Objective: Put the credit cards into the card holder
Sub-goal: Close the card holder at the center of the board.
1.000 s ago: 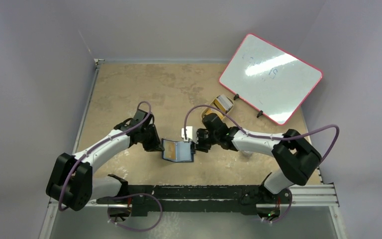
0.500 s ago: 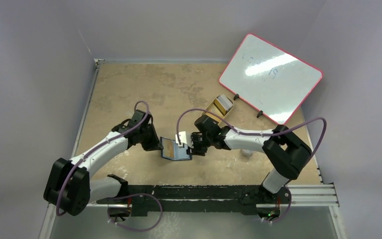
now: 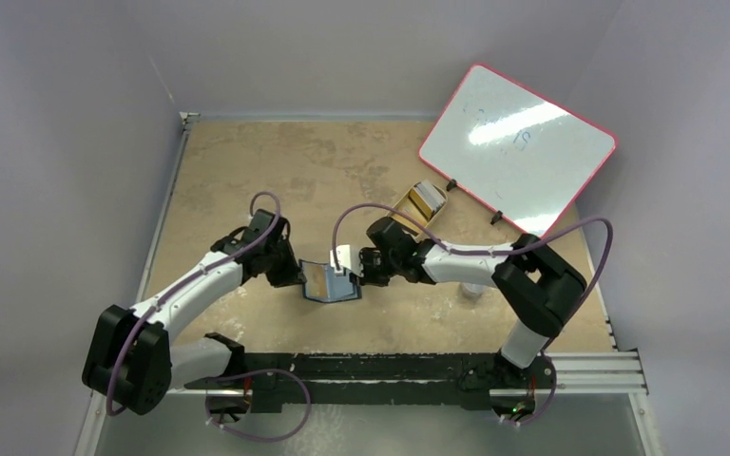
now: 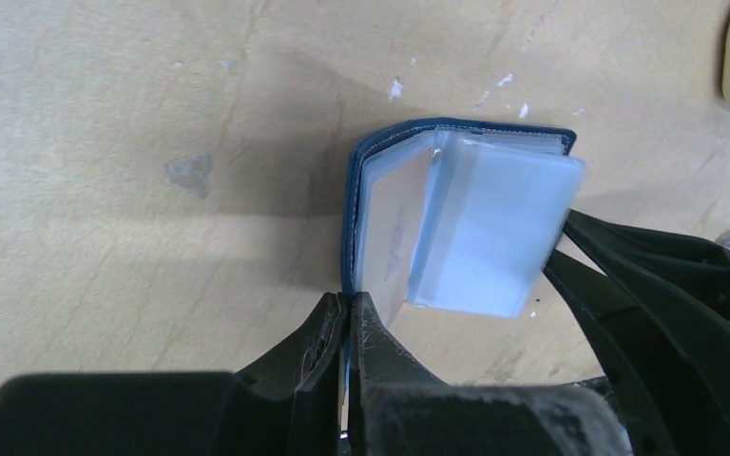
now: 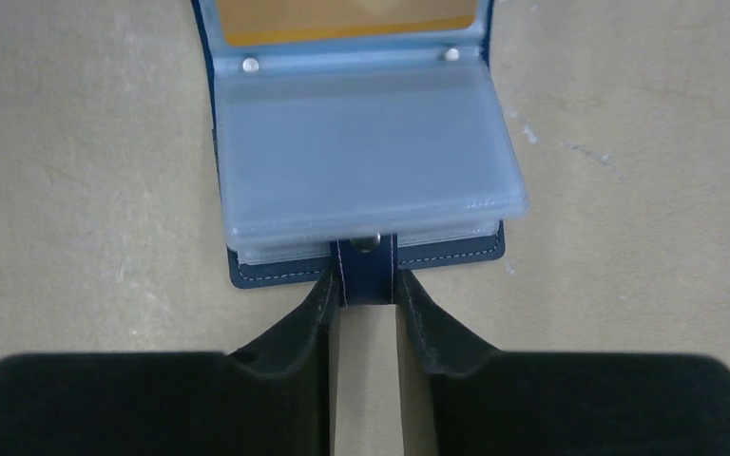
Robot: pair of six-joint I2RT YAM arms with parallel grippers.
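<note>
Right in front of the right hand (image 5: 366, 290) lies the card holder (image 5: 361, 142), its strap (image 5: 366, 266) pinched there. The left hand (image 4: 347, 318) pinches its cover (image 4: 350, 199).

Close view from my right gripper (image 5: 365, 285): card holder (image 5: 276, 271) lies open on desk (image 5: 627, 190). Jaws pinch navy snap tab (image 5: 366, 271) at holder's near edge, one finger each side. Over near half spreads stack of clear plastic sleeves (image 5: 361, 152), fixed by two rivets (image 5: 248, 65) at fold. In far flap's slot sits gold card (image 5: 342, 19), cropped by frame.
</note>
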